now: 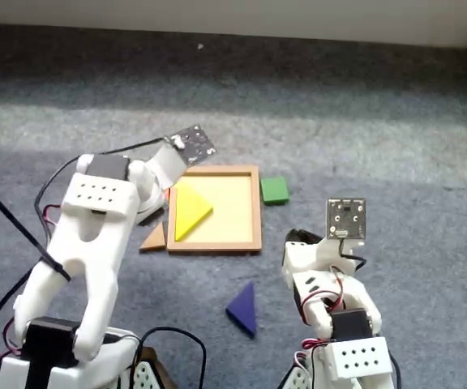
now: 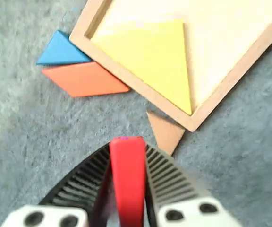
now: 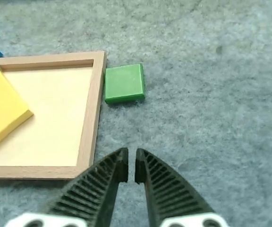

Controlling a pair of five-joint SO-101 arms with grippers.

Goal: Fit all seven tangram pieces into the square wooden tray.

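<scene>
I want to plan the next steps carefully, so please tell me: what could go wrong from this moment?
1. The left gripper holds the red piece over the carpet, outside the tray. If released here, it may land on the brown triangle or on the rim.
2. Sliding it in could push the yellow triangle out of place.
3. The green square lies close beside the tray wall, so the right gripper may find little room for a finger there.
</scene>
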